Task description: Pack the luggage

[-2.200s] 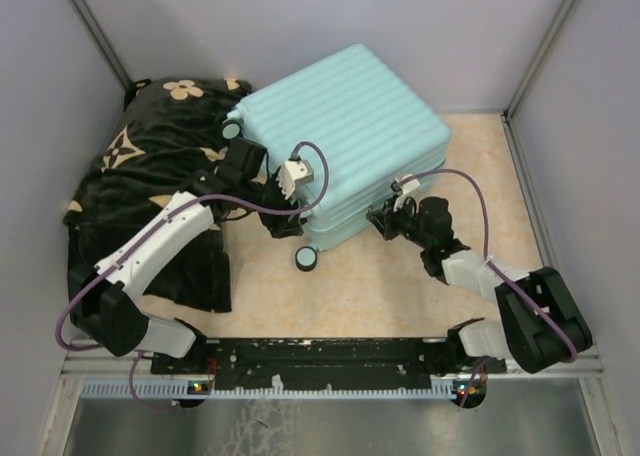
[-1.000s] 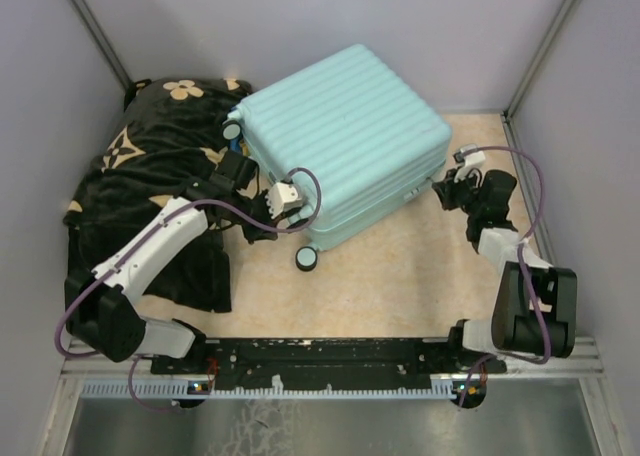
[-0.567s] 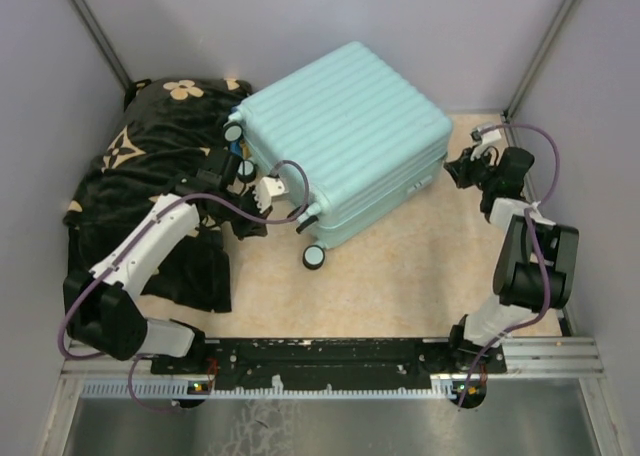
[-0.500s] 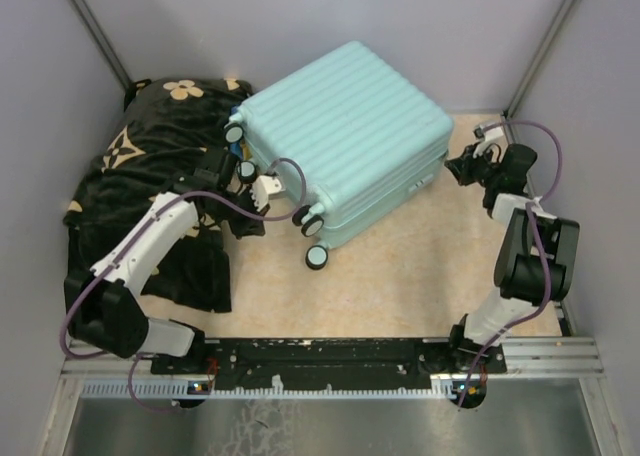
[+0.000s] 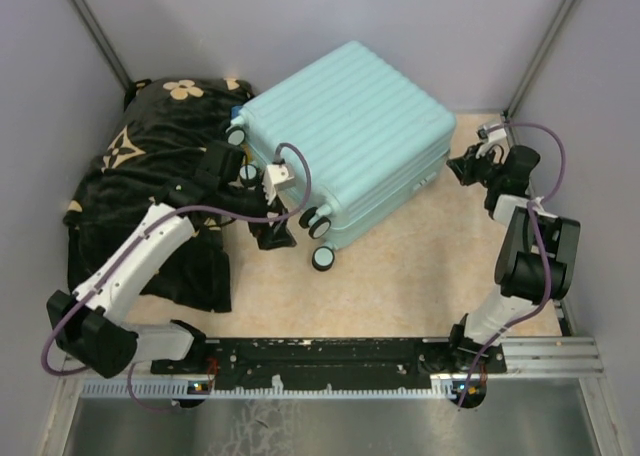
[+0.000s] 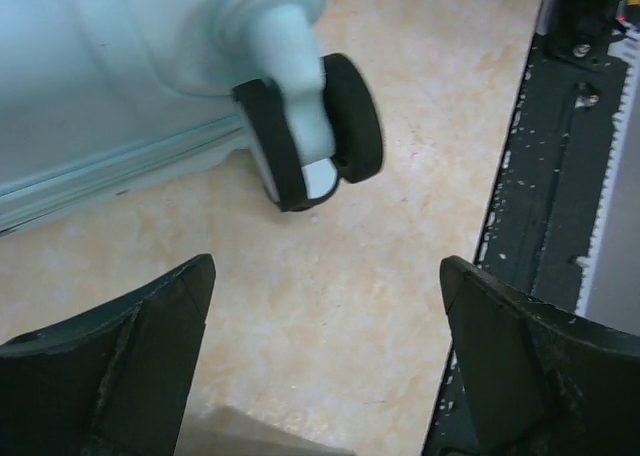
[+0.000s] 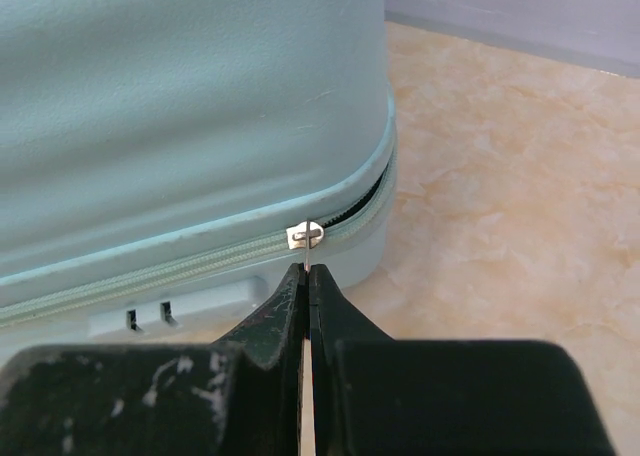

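Jaws of the right gripper (image 7: 308, 276) are pressed shut on the thin metal zip pull (image 7: 306, 235), with the tab pinched between the two tips. Such a fine grip is needed, I think, because the tab is small and flat and must be drawn along the seam. To the right of the pull the seam shows a dark gap, and to the left the teeth are joined. Whether the zip is being opened or closed I cannot tell.

Jaws of the left gripper (image 6: 325, 266) stand wide apart and hold nothing. It hangs well above the table (image 5: 400, 266), just near of a black wheel (image 6: 310, 136), probably to steady that corner against the pull.

Farther out, the luggage (image 5: 345, 131) lies flat at the far middle, ribbed shell up, lid down, wheels toward the near left. A black flowered blanket (image 5: 140, 166) lies just beside it on the left.
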You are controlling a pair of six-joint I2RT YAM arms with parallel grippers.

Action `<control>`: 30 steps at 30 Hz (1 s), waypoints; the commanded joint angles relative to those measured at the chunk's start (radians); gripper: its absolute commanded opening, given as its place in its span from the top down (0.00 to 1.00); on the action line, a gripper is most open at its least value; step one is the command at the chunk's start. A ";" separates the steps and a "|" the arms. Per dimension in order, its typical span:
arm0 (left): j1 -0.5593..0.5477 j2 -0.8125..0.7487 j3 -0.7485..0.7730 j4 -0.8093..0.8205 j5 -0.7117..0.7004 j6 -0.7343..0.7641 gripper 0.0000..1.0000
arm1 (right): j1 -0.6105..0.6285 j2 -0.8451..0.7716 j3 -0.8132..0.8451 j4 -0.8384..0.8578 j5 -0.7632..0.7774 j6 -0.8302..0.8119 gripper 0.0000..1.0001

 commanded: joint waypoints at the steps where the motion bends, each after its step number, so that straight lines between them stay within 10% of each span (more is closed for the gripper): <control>1: -0.057 -0.039 -0.058 0.115 -0.005 -0.187 0.00 | 0.021 -0.100 -0.031 0.128 0.033 -0.011 1.00; 10: -0.239 0.067 -0.022 0.243 -0.262 -0.358 0.01 | 0.027 -0.123 -0.048 0.139 0.061 -0.002 1.00; 22: -0.356 0.175 0.022 0.317 -0.456 -0.470 0.37 | 0.057 -0.133 -0.068 0.178 0.102 0.012 1.00; 28: -0.361 0.143 -0.006 0.229 -0.401 -0.320 0.99 | 0.051 -0.168 -0.094 0.153 0.109 -0.020 1.00; 30: -0.356 0.126 -0.021 0.159 -0.412 -0.268 1.00 | 0.038 -0.197 -0.111 0.124 0.096 -0.044 1.00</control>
